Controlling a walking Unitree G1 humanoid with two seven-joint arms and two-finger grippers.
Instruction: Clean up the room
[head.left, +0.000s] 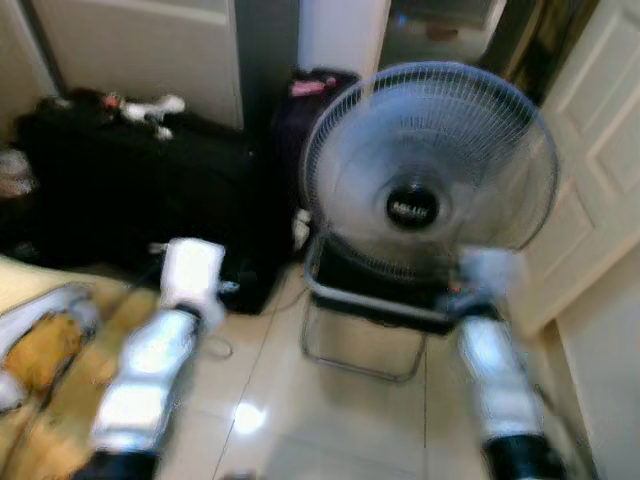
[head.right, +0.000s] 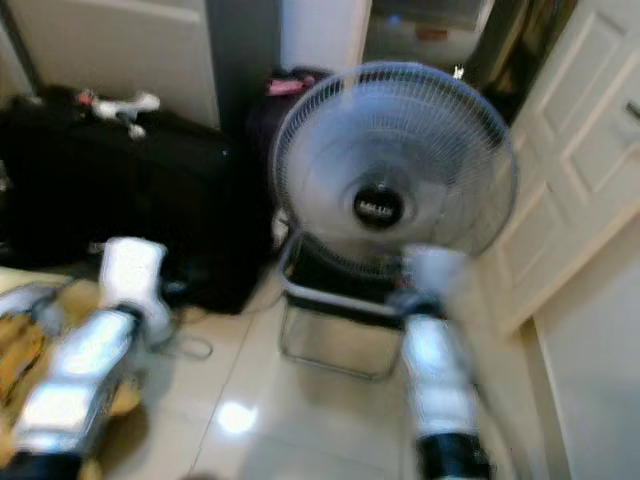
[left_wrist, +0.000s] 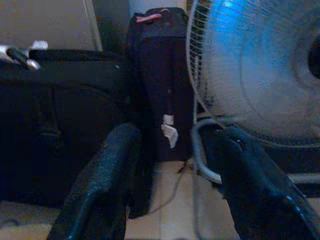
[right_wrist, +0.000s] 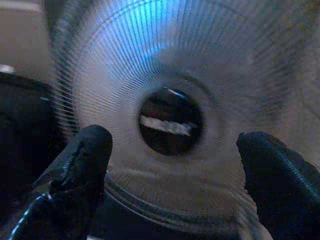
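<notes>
One fan ahead on tile floor, cage upright, face w/ dark hub pointing back at me, tilted slightly up; sits on a metal loop base. Blurry frames. I see the right gripper close in front of the hub, fingers spread wide, holding nothing. Left gripper wide open too, empty, aimed between fan edge and one upright dark bag. One black suitcase lies long-axis sideways at left, against wall.

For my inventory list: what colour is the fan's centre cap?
Black, on the fan; the right wrist view shows it best.
</notes>
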